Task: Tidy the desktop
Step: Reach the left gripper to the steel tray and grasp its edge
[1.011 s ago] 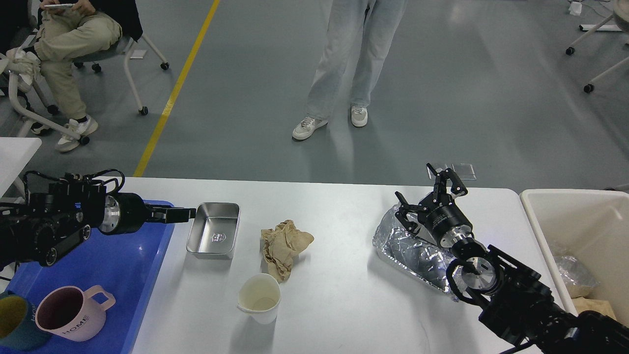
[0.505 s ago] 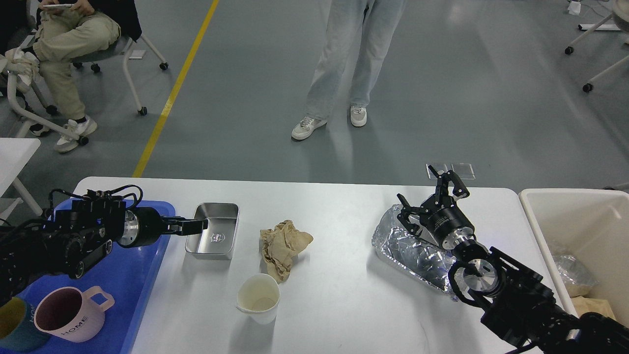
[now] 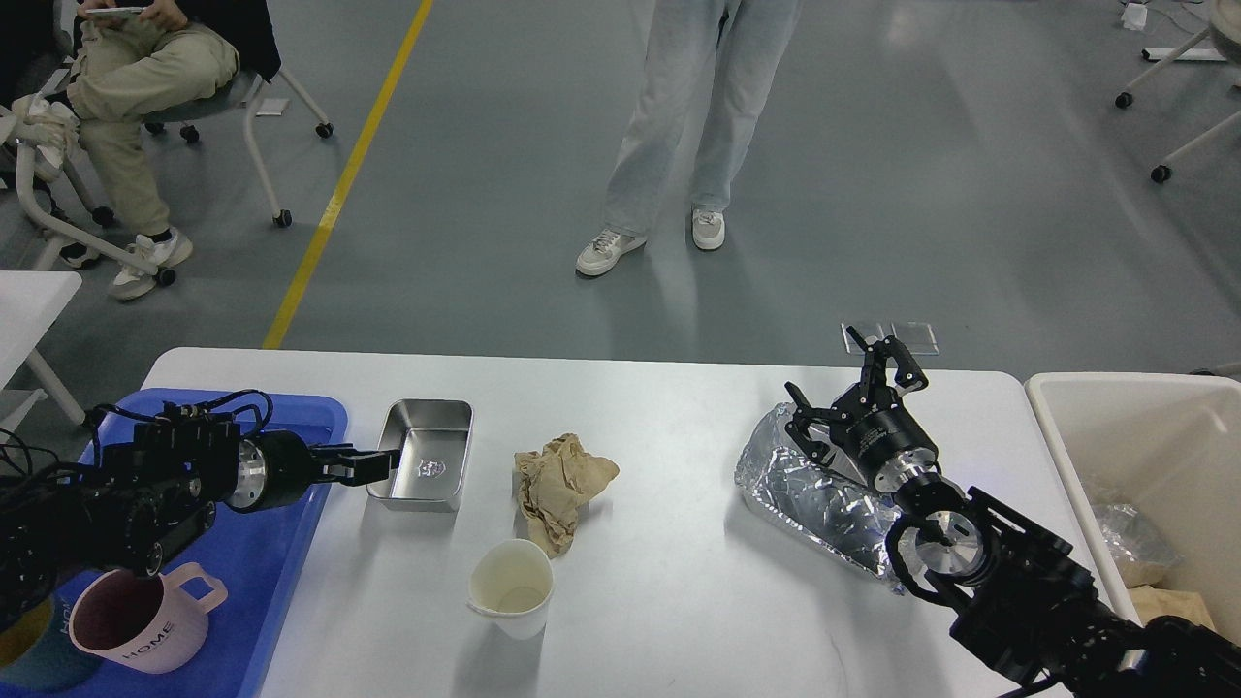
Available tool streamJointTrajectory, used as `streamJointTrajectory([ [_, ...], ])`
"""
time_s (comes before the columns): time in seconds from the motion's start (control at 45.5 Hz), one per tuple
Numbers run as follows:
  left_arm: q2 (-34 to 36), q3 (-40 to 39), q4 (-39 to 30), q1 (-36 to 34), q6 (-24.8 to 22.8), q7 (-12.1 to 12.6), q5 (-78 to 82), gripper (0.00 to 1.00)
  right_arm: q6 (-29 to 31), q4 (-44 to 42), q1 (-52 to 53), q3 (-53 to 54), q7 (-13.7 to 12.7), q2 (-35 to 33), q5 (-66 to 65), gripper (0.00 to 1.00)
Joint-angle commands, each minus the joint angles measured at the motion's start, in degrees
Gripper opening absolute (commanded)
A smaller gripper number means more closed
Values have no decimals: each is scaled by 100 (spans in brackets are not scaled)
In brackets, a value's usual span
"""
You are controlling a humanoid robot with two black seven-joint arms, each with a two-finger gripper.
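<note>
On the white desktop [image 3: 679, 620] lie a shallow steel tray [image 3: 431, 441], a crumpled brown paper [image 3: 560, 485], a white paper cup [image 3: 511, 586] and a crinkled silver foil bag [image 3: 824, 499]. My left gripper [image 3: 380, 463] reaches from the left, and its fingertips are at the steel tray's near-left rim. I cannot make out whether its fingers are clamped on the rim. My right gripper [image 3: 848, 383] is open with its fingers spread, just above the far end of the foil bag, and holds nothing.
A blue plastic tray [image 3: 262, 562] at the left holds a pink "HOME" mug [image 3: 136, 620] and a dark cup beside it. A cream-white bin [image 3: 1144, 436] with foil and paper scraps stands at the right. A person stands beyond the table's far edge.
My left arm has drawn back to the left and lowered, so its gripper went from the tray's far-left rim to its near-left rim. The steel tray stayed put. The right gripper barely moved.
</note>
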Motion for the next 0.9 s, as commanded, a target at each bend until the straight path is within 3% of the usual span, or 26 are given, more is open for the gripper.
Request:
streamJointTrajectory([
  [0.0, -41, 0, 10, 10, 17, 1, 4, 61, 0, 9, 0, -2, 0, -2, 0, 100],
  [0.264, -50, 0, 45, 19, 9, -43, 13, 47, 0, 0, -9, -2, 0, -20, 0, 100],
  [0.286, -50, 9, 54, 19, 9, -78, 22, 41, 0, 0, -9, -2, 0, -46, 0, 100],
  [0.879, -32, 316, 150, 27, 9, -131, -4, 25, 0, 0, -18, 7, 0, -99, 0, 100],
])
